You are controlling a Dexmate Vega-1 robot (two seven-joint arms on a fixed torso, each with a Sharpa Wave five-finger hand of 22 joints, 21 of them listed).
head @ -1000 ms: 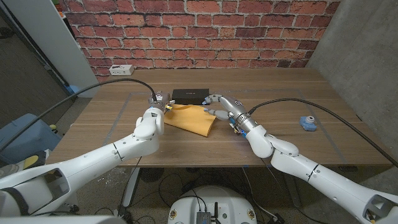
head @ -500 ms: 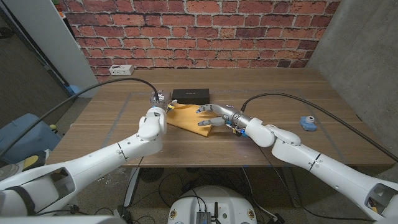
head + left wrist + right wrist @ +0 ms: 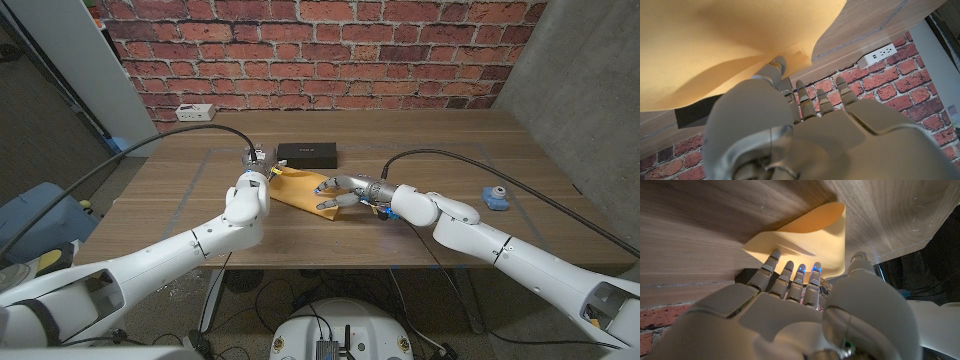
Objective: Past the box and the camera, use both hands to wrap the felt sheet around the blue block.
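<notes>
- We see the felt sheet (image 3: 303, 188), tan-yellow, lying on the wooden table (image 3: 450, 150) near its middle, just in front of a flat black box (image 3: 307, 154).
- The blue block is not visible to us under the felt; we cannot tell where it sits.
- The left hand (image 3: 257, 168) is at the sheet's left corner. In the left wrist view the left hand (image 3: 805, 135) has the sheet (image 3: 730, 45) raised and curving over it, and its fingers (image 3: 776, 70) touch the underside near the edge; we cannot tell whether they pinch it.
- The right hand (image 3: 338, 190) lies over the right part of the sheet, fingers spread and pointing left. In the right wrist view the right hand (image 3: 790, 315) has its fingers (image 3: 771, 262) reaching out against the lifted, curled felt (image 3: 805, 240); we see no closed grip from here.
- A small blue camera (image 3: 494, 197) sits well apart on the table's right side.
- A white power strip (image 3: 196, 111) rests at the far left edge, by the brick wall (image 3: 320, 50).
</notes>
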